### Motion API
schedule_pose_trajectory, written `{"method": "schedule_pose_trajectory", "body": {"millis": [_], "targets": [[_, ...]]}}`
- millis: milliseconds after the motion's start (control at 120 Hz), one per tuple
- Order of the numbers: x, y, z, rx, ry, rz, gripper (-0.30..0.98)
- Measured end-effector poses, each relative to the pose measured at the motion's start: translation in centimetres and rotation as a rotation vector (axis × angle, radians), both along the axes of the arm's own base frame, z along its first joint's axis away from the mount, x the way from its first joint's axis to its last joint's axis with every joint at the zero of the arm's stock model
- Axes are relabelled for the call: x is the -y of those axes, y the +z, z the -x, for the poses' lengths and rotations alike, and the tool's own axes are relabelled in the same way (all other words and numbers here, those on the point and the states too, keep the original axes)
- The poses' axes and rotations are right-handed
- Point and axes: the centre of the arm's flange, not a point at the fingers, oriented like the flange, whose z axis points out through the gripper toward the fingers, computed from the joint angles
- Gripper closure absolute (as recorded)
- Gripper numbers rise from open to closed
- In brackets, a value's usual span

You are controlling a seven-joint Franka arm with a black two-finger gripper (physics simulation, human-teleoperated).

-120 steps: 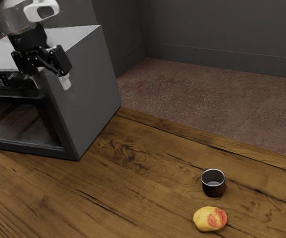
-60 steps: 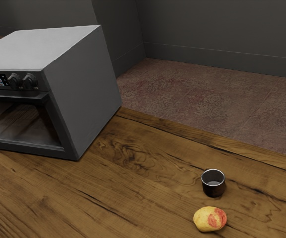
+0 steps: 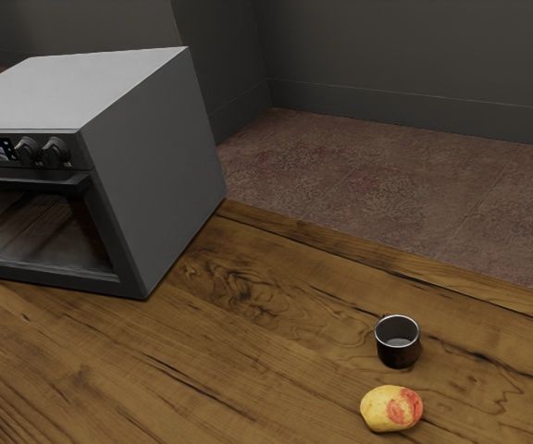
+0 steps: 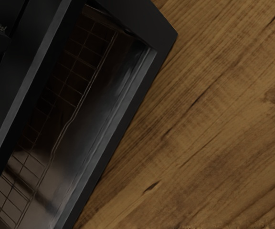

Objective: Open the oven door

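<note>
While a dull gray wall [image 3: 387, 55] closes off the far side, reddish patterned flooring [image 3: 378, 176] spreads below it, and in front of that lies the wooden tabletop [image 3: 248, 370]. On it, at the exterior view's left, stands the gray oven [image 3: 155, 166], its front turned toward the near side. Its oven door [image 3: 130, 282] is shut, a dark frame around a window. Through that window the wrist view shows a wire rack [image 4: 75, 114]. A dark handle [image 3: 35, 178] runs along the door's upper edge. Toward the exterior view's right, on the near part of the tabletop, a dark mug with a shiny rim [image 3: 397, 350] stands upright; just nearer lies a yellow fruit with a red patch [image 3: 387, 410]. Smallest are two knobs [image 3: 55, 152] above the handle. Whether the pincer is wide or narrow, I cannot tell.
</note>
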Motion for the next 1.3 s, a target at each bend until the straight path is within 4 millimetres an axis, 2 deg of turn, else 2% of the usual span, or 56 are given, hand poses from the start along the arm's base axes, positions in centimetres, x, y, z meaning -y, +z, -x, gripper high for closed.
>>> {"method": "schedule_pose_trajectory", "body": {"millis": [233,617,767,917,1300], "targets": [[-4.1,-2.0,-4.4,-0.064,-0.150,-0.045,0.02],[-7.3,-3.8,-8.2,-0.130,-0.314,-0.095,0.02],[-7.4,-4.4,-8.5,-0.146,-0.367,-0.101,0.02],[-7.5,-6.0,-8.3,-0.159,-0.402,-0.087,0.02],[-7.7,-7.2,-8.8,-0.124,-0.454,-0.095,-0.01]]}}
